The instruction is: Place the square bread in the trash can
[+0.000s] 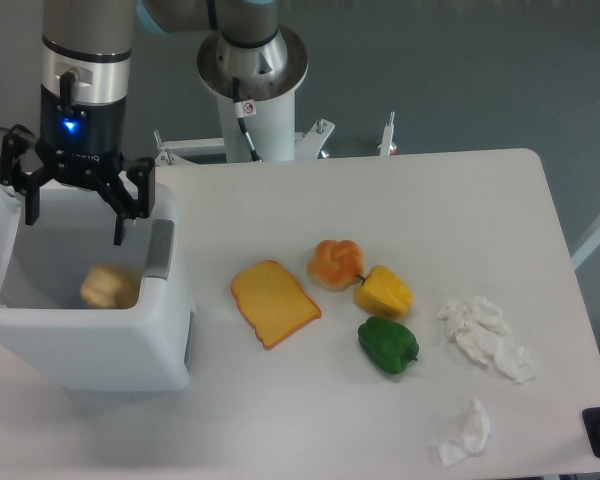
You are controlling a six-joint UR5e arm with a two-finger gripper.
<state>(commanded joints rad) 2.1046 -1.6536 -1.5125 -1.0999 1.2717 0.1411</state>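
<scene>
The white trash can (90, 330) stands lid-up at the table's (380, 200) left edge, a pale roll (108, 287) dropping into it. Above its opening hangs the gripper (77, 210), fingers spread and holding nothing. The square bread (274, 302) lies flat on the table well to the gripper's right, clear of the can, beside a bun (336, 263), a yellow pepper (384, 292) and a green pepper (388, 346).

bright even light, soft shadows, slightly blurry
</scene>
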